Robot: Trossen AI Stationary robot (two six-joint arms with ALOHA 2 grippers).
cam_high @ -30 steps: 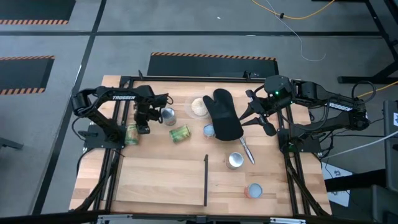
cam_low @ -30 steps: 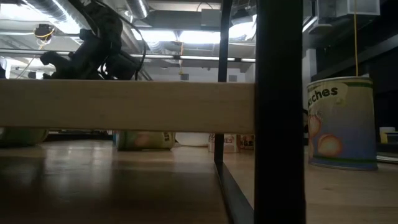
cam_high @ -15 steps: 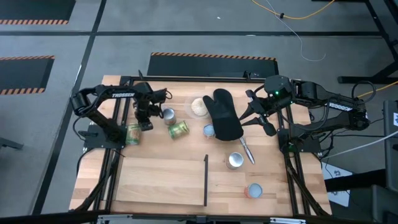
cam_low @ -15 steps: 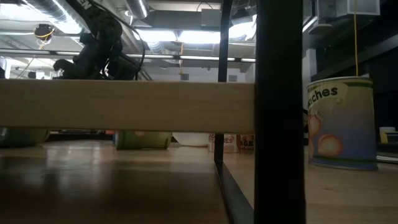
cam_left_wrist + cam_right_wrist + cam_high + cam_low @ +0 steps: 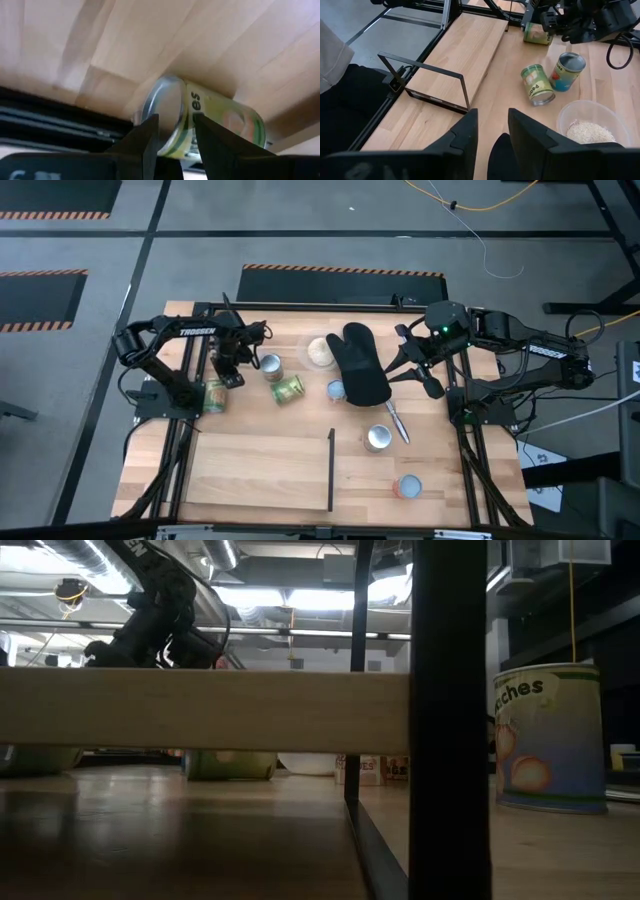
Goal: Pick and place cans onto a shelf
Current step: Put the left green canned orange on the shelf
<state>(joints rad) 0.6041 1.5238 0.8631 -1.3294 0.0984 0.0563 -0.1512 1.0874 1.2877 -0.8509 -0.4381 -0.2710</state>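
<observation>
Now, far left on the light-wood plank table (image 5: pixel 260 470): a green-label tin lying on its side (image 5: pixel 212 395) by the table's left edge, long axis running roughly parallel to the tabletop, silvery end face turned toward the left wrist cam. The left gripper (image 5: pixel 232 376) hangs just above and beside it; fingers (image 5: pixel 147 140) stand apart w/ nothing between them, the tin's rim showing in the gap beyond the tips, not clasped.

Next right: an upright silvery-top tin w/ blue-and-yellow label (image 5: pixel 269 364), then a second green-label tin tipped over (image 5: pixel 288 390), axis slanted across the planks. Past those, a shallow clear bowl of beige grains (image 5: pixel 321 352) and a black oven mitt (image 5: pixel 361 365), a pale-blue-top tin (image 5: pixel 336 390) touching the mitt's left side.

The shelf, a light-wood plank panel w/ thin black strip (image 5: pixel 331 470), sits at the table's near side. Right of it: an upright silvery tin (image 5: pixel 377 438), & a red-sided tin (image 5: pixel 407 486) nearer the front.

Right gripper (image 5: pixel 420 372) waits beside the mitt; fingers (image 5: pixel 465 135) parted some, holding nothing.
</observation>
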